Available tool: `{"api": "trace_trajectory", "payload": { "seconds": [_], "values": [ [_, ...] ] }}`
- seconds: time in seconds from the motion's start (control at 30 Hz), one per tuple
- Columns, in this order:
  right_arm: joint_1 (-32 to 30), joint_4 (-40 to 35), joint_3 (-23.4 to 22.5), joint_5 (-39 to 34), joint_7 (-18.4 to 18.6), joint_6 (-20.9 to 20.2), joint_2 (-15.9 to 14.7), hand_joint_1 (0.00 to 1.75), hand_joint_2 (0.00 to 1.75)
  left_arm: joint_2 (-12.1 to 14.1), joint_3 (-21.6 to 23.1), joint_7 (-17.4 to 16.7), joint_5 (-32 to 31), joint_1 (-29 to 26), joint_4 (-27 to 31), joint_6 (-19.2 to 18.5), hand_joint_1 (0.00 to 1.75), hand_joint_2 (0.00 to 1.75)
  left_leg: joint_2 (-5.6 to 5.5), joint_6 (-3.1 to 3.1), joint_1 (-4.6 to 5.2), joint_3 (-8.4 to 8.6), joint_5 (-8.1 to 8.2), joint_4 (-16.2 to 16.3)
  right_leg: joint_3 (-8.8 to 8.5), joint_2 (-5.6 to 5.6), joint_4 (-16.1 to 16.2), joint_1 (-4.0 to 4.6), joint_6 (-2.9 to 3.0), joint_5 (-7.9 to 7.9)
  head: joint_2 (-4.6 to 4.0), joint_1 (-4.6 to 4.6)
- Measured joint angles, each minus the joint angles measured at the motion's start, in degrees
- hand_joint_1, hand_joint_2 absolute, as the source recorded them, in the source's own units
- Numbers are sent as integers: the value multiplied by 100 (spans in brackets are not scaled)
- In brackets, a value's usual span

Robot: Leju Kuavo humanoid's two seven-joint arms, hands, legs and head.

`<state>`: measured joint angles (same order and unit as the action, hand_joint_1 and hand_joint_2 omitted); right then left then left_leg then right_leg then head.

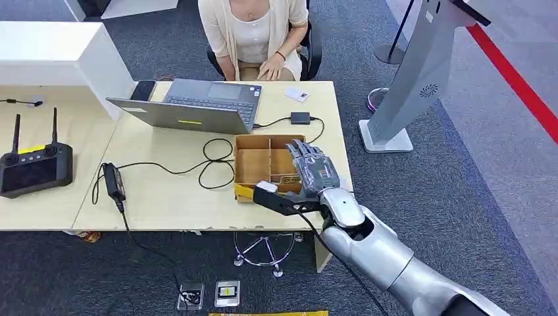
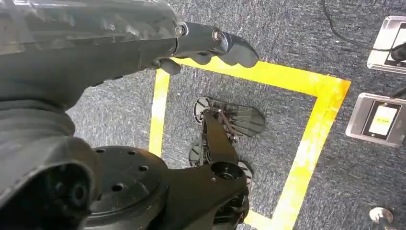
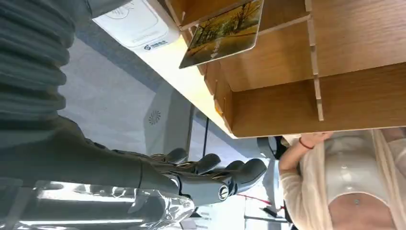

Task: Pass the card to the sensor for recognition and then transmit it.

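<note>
A light wooden desk (image 1: 171, 197) stands on dark grey carpet (image 1: 460, 171).

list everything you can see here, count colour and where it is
wooden box: 1, brown, divided, right part of the desk
card: 1, autumn tree picture, leaning in a box compartment
laptop: 1, grey, open, far side of the desk facing the person
white card: 1, on the desk beyond the box
small black device: 1, cabled, beside the laptop
power adapter: 1, black, near desk edge
phone: 1, dark, left of the laptop
remote controller: 1, black, two antennas, left table
kiosk stand: 1, grey, on the floor right of the desk
person: 1, seated behind the desk
right hand: silver-grey, fingers spread, over the box, holding nothing
left hand: dark, hanging over yellow floor tape
</note>
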<state>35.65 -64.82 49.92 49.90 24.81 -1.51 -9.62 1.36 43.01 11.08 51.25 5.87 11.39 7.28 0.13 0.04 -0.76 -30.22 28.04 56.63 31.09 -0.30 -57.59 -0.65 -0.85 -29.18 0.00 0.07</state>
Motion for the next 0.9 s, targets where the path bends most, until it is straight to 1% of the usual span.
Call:
{"api": "trace_trajectory", "payload": {
  "seconds": [0.17, 0.53, 0.9],
  "values": [
    [36, 338, -105, 61, -173, 146, 142, 0, 175, -2, 0, -31, -46, 34, 0, 28, 0, 0, 0, 0, 0, 0, 0, 0, 0, 0, 0, 0, 0, 0, 0, 2],
    [77, 789, -277, 101, -210, 168, 315, 0, 175, -24, 11, -31, -52, 62, 0, 66, 0, 0, 0, 0, 0, 1, 0, 0, 1, 1, 0, 0, 0, 0, 0, 0],
    [73, 841, -426, 186, -190, 87, 315, 0, 175, -20, 9, -31, -70, 64, -2, 66, 0, 0, 1, 0, 0, 1, 0, 0, 1, 1, 0, 0, 0, 0, 0, 0]
  ]
}}
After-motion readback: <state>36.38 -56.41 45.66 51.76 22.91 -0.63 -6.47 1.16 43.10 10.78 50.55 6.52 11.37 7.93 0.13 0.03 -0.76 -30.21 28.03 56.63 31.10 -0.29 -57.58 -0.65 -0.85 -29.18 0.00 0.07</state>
